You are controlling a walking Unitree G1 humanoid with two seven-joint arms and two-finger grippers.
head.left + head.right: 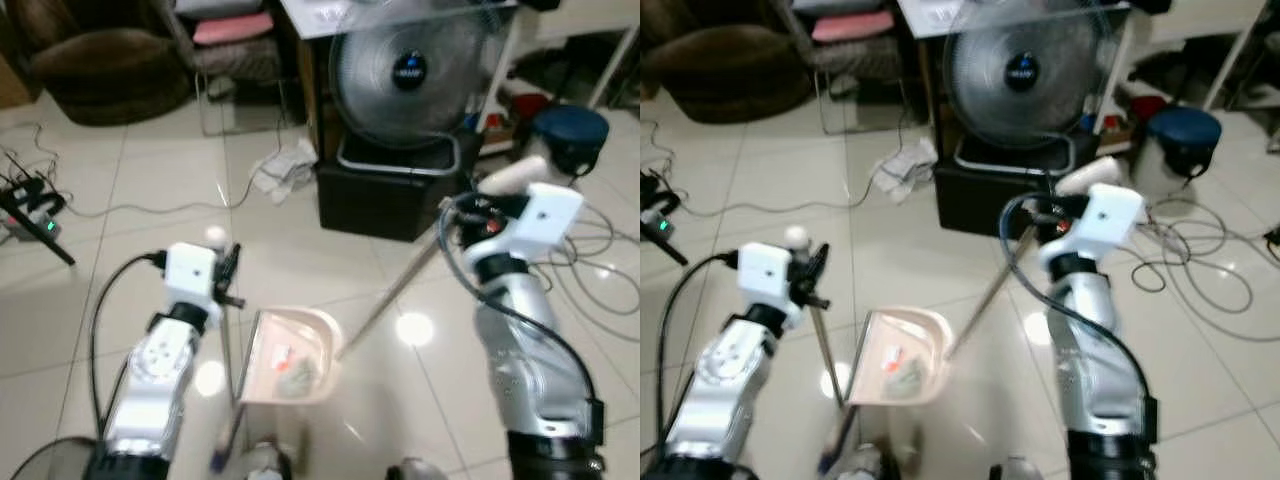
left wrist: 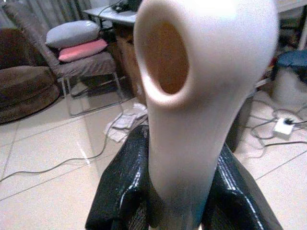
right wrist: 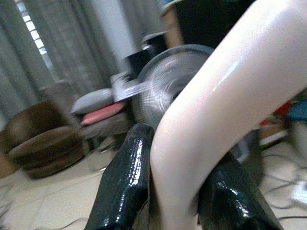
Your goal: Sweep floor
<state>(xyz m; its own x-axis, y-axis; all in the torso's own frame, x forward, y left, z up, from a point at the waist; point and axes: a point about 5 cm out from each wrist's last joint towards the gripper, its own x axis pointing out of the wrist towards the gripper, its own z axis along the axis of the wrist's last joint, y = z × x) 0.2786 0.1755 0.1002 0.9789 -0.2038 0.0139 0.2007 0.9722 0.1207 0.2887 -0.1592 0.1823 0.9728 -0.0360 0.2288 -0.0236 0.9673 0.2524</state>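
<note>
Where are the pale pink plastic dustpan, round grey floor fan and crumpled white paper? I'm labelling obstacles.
Pale pink plastic dustpan [image 1: 318,335], left eye view, right rim.
Round grey floor fan [image 1: 409,72], left eye view, centre hub.
Crumpled white paper [image 1: 284,168], left eye view, middle.

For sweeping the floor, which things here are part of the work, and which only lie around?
Part of the work:
- pale pink plastic dustpan holding debris
- its handle, in the left gripper
- thin broom pole, in the right gripper

Only lying around:
- round grey floor fan
- crumpled white cloth
- brown armchair
- floor cables
</note>
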